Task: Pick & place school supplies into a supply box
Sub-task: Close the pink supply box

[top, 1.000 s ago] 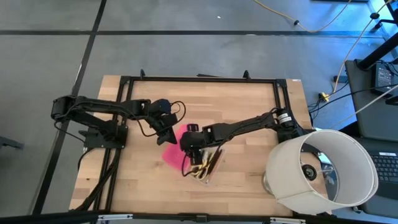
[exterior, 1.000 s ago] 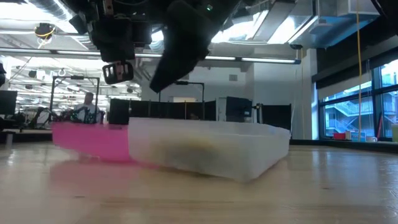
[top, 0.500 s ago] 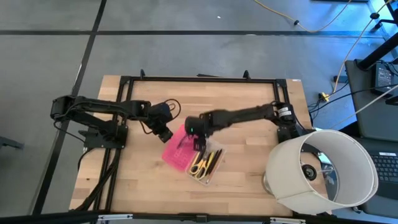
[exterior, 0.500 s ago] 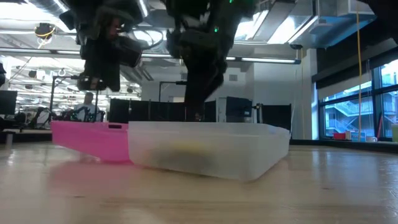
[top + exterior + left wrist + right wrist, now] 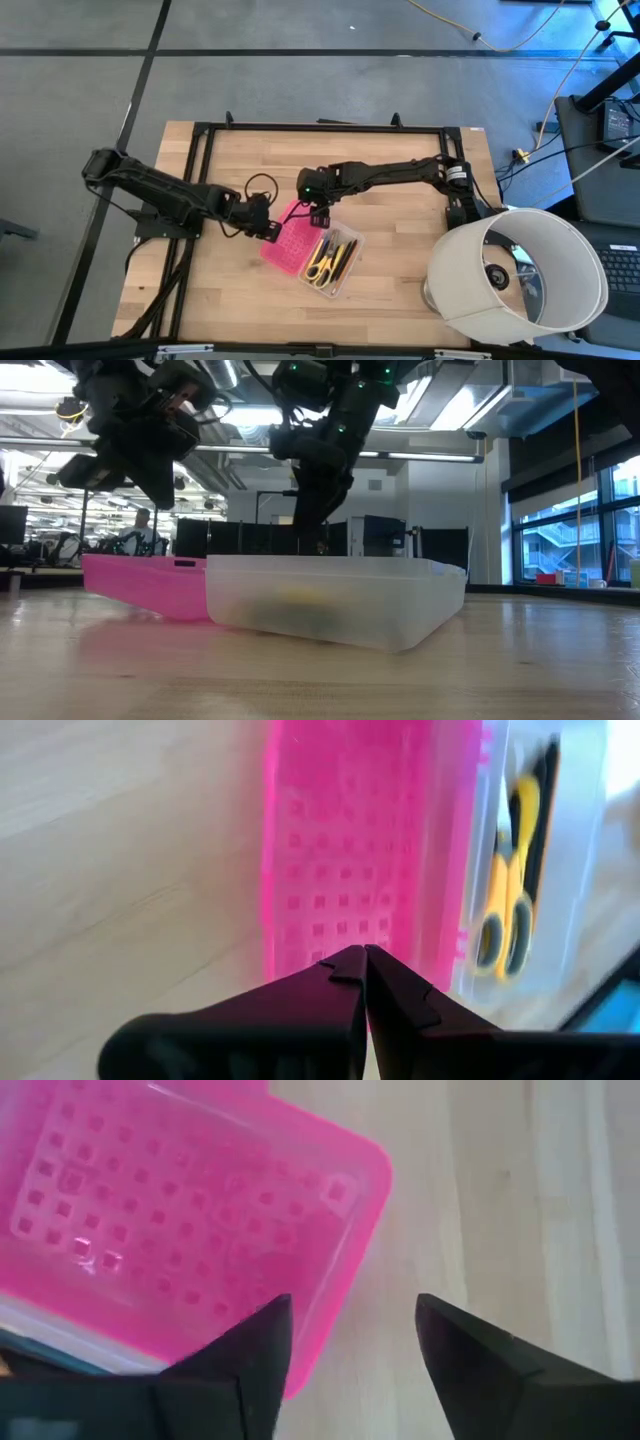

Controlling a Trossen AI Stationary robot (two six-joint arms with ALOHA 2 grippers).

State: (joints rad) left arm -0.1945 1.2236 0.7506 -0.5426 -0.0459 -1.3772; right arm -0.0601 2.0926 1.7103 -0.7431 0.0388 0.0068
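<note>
Bench [image 5: 400,260] of pale wood planks carries everything I see, with a large white cylindrical lampshade [image 5: 520,275] at its right corner. Near the middle lies the small translucent plastic supply box [image 5: 330,262], its bright pink lid [image 5: 285,243] swung open flat beside it; yellow-handled scissors [image 5: 320,265] and dark pens [image 5: 343,258] lie inside. My left gripper [image 5: 268,229] sits at the lid's edge, jaws closed on nothing. My right gripper [image 5: 318,210] hovers over the lid's far corner, jaws half open and empty.
</note>
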